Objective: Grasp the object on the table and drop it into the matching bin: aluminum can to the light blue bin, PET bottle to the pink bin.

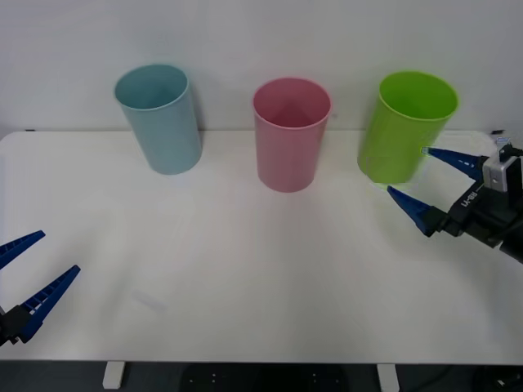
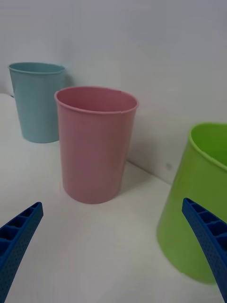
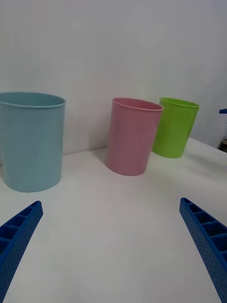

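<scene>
Gaping empty, right claw [image 1: 425,186] draws away from lime bin [image 1: 405,126]; left claw [image 1: 29,273] released.

The right tool [image 1: 425,186] is showing two blue, ribbed, pointed fingers [image 1: 409,210] on a black body with a grey block and white lettering. The left tool [image 1: 29,273] is showing matching blue fingers on a black base.

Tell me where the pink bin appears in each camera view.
Front view: the pink bin stands middle of three, at the table's far edge.
Right wrist view: centre, second-nearest bin.
Left wrist view: centre, beyond the open fingers.
Shared landmark: the light blue bin beside it.
</scene>
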### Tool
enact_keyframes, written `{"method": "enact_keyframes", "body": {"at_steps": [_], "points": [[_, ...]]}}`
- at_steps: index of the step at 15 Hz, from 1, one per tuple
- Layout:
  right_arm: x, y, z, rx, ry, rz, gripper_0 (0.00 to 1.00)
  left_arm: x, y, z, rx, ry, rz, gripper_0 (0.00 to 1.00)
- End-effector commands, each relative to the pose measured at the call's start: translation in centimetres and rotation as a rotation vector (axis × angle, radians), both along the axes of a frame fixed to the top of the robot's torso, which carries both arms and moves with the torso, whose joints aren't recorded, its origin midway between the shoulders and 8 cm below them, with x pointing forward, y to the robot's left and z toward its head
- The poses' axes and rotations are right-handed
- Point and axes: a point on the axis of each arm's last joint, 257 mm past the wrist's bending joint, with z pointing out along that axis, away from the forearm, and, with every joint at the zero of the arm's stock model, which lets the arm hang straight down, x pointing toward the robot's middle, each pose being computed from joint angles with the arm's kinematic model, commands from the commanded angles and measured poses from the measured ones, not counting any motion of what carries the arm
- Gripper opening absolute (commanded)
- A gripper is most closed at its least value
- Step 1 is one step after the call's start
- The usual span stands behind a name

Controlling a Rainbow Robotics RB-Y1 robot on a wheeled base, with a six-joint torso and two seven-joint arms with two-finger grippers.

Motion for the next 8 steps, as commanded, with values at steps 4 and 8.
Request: {"method": "enact_keyframes", "body": {"at_steps": [4, 8], "points": [[-4.2, -2.4, -2.8, 0.014, 0.071, 0.015, 1.00, 0.0, 0.0, 0.0, 0.000, 0.000, 0.000, 1.00], [-6.6, -3.7, -4.1, 0.038, 0.103, -0.012, 1.00, 0.0, 0.0, 0.0, 0.000, 0.000, 0.000, 1.00]]}}
